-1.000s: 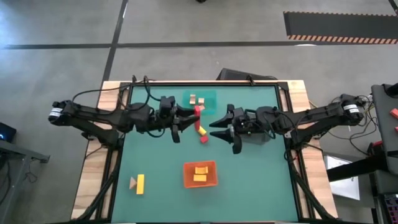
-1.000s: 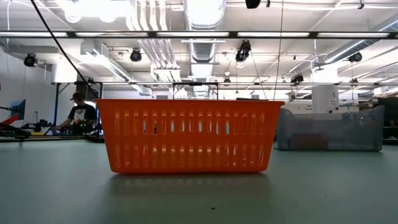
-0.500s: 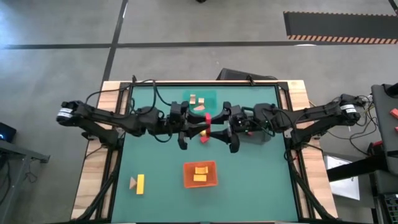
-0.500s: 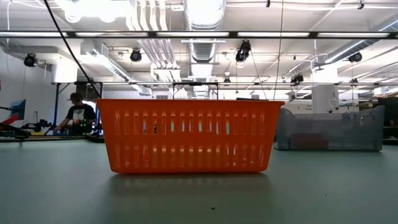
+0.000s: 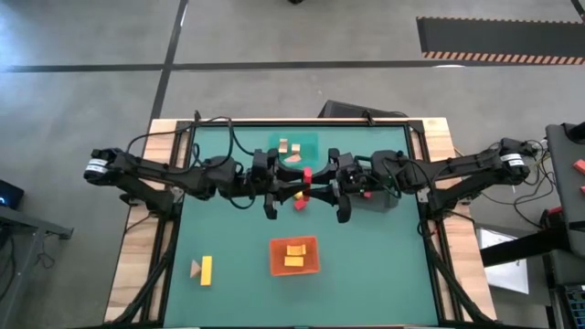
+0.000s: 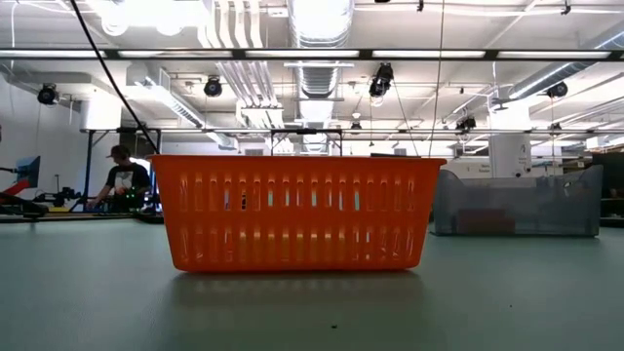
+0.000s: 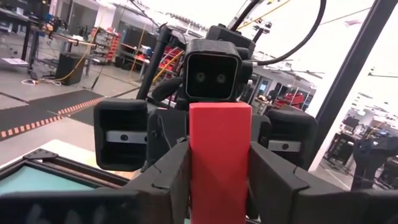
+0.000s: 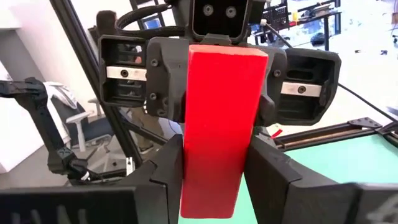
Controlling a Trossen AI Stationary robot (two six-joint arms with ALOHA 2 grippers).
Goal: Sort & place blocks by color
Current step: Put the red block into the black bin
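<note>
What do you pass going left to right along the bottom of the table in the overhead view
Tan wedge block → yellow bar block → orange tray holding yellow blocks.

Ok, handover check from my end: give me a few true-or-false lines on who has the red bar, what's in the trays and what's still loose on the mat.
1. Both grippers are closed on the red bar at once. True: the left gripper and right gripper each clamp one end, above the middle of the mat.
2. The orange tray is empty. False: it holds yellow blocks.
3. A yellow bar and a tan wedge lie near the mat's front left corner. True.
4. The teal tray holds red blocks. False: it holds tan blocks.
5. No red piece lies on the mat. False: a small red block lies below the held bar.
</note>
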